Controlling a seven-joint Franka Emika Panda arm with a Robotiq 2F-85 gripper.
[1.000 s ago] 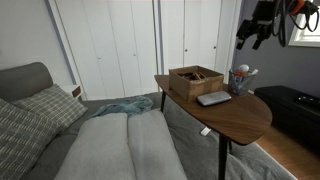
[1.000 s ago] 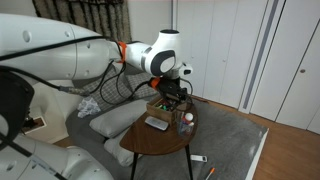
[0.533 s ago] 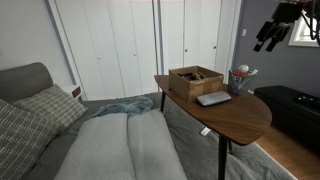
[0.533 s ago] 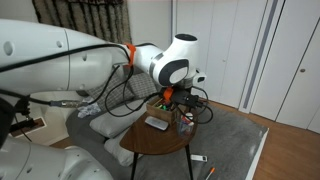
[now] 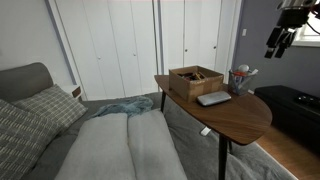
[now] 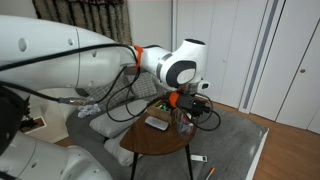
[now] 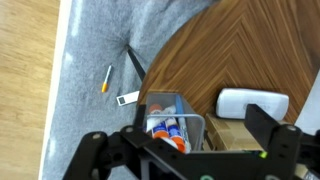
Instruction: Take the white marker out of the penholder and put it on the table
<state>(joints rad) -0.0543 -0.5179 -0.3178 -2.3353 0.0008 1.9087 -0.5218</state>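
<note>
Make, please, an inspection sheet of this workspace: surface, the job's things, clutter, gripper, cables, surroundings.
Surface: wooden table, upright, partly bare.
Job's things: cup upright on the table with pens inside; white marker in the cup, not yet taken out.
Clutter: cardboard box and grey slab beside the cup; a pen and a small white piece on the carpet.
Gripper: gripper open, empty, high above the table, touching nothing.
Cables: black cables looped along the arm, off the table.
Surroundings: sofa, white closet doors, grey carpet.
</note>
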